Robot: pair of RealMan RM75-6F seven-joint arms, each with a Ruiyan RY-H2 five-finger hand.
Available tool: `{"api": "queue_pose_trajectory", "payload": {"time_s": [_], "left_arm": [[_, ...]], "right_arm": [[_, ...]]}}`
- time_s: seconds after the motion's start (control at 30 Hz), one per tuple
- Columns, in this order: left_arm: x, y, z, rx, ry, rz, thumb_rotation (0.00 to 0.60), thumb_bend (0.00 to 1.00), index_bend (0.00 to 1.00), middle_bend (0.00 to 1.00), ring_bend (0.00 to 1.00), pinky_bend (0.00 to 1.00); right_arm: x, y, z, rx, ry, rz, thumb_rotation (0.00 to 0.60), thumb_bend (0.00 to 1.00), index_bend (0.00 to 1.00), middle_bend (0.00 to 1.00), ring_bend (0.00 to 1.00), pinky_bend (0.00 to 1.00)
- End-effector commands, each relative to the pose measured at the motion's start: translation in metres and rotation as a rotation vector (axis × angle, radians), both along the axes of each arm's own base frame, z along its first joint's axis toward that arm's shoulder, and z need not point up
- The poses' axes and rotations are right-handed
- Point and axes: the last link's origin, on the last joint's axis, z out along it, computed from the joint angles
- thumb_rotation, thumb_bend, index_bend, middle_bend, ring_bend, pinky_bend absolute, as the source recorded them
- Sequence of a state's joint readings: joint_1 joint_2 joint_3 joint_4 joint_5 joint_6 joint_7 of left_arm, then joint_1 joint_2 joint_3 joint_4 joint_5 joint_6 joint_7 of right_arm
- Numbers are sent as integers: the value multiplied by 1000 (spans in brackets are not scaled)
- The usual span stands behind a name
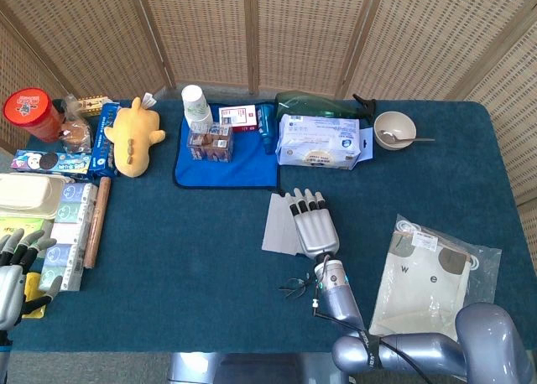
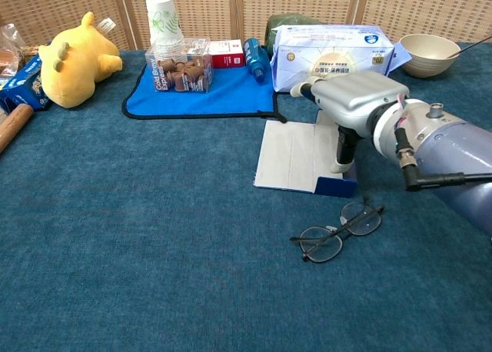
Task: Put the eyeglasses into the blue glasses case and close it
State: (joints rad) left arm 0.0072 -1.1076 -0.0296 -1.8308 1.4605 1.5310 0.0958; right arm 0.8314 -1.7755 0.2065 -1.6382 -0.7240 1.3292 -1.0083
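Note:
The eyeglasses (image 2: 338, 230) lie folded on the blue tablecloth, near the front; in the head view the eyeglasses (image 1: 295, 288) sit just left of my right forearm. The blue glasses case (image 2: 301, 157) lies open behind them, its pale lining up and its blue wall toward the glasses. My right hand (image 2: 352, 100) hovers flat over the case's right side, fingers spread, thumb pointing down onto the case, holding nothing. In the head view my right hand (image 1: 314, 225) covers the right part of the case (image 1: 278, 222). My left hand (image 1: 17, 271) hangs open at the far left edge.
A blue mat (image 2: 207, 91) with a clear snack box (image 2: 180, 73) and paper cup (image 2: 161, 18) lies behind the case. A wipes pack (image 2: 336, 48), bowl (image 2: 429, 52), yellow plush (image 2: 74, 56) and a plastic bag (image 1: 428, 275) stand around. Boxes (image 1: 50, 208) crowd the left edge.

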Motion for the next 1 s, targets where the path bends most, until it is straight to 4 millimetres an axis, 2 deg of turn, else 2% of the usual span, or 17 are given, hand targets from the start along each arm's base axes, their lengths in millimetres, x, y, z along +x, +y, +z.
{"api": "queue_pose_trajectory", "payload": {"time_s": [0.03,0.4,0.67,1.0], "left_arm": [[0,0,0,-1,-1,0,600,296,240,159,9,0],[1,1,-1,-3,-1,-5,600,297,240,159,9,0],[1,2,-2,-5,0,-7,600,296,240,159,8,0],[1,1,-3,-9,-1,-5,600,296,240,159,9,0]], "right_arm": [[-5,-1,3,-16,27,9,600,136,0,15,0,143],[-38,-3,15,-55,92,-21,600,139,0,15,0,142],[-65,-13,29,-111,108,-37,600,140,0,15,0,138],[-82,-25,44,-159,108,-29,600,140,0,15,0,134]]}}
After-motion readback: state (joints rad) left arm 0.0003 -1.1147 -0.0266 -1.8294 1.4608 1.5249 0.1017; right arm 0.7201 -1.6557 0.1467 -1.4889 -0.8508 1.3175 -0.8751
